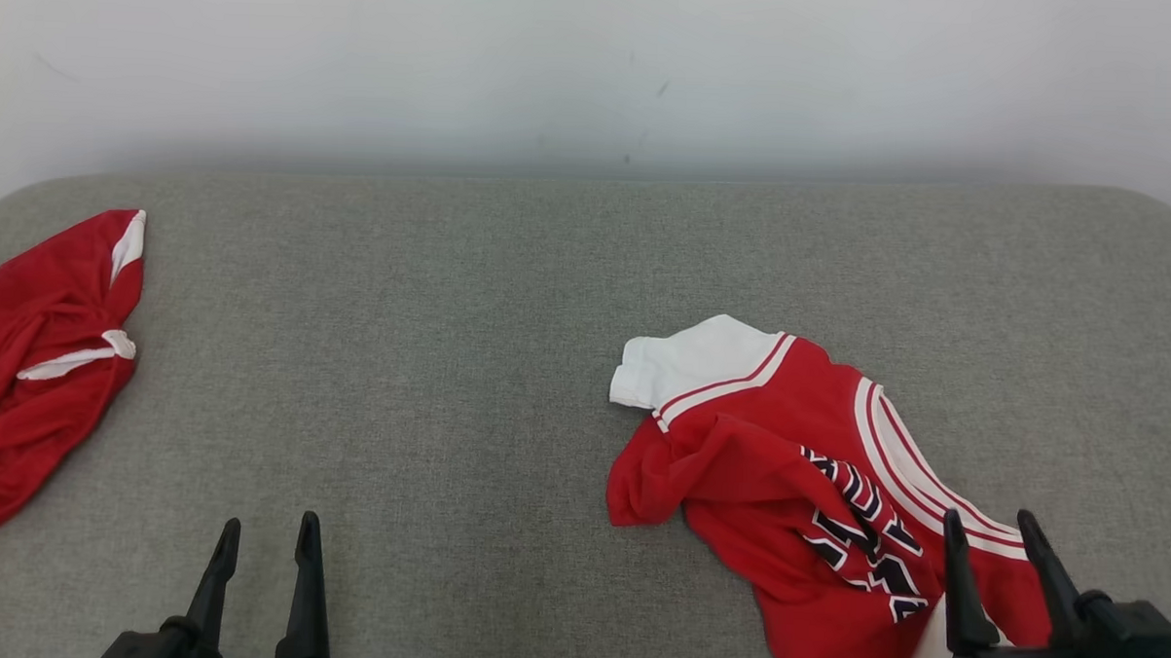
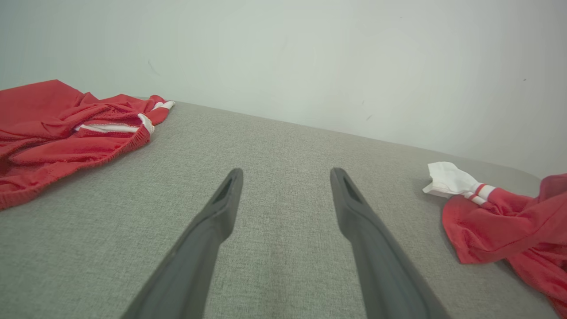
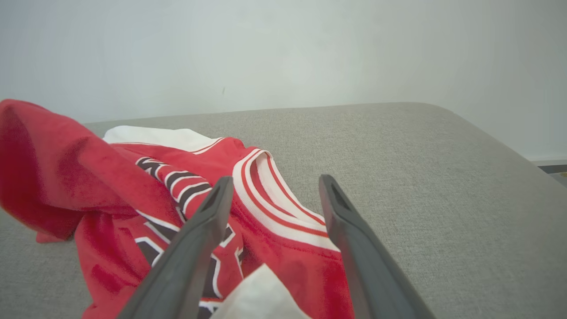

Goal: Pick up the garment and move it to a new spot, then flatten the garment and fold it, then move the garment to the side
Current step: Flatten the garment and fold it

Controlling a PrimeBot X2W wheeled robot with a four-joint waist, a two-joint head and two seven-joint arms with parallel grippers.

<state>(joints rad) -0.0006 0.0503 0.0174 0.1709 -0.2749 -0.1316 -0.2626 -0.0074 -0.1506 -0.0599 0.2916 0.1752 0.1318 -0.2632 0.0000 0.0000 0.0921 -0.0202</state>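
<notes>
R gripper (image 1: pixel 989 518) splayed over jersey (image 1: pixel 785 463); L gripper (image 1: pixel 270 521) — splayed.

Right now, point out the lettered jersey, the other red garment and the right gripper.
lettered jersey (image 1: pixel 736 480), head view, on the red fabric left of the lettering.
other red garment (image 1: pixel 27 426), head view, on its red middle below the white strip.
right gripper (image 1: pixel 988 518), head view, midway between its two fingertips.

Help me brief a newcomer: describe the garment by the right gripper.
On the grey padded surface, look right, by the right gripper. The red jersey there bears dark lettering and a white sleeve; the red garment at the left edge shows no lettering.
</notes>
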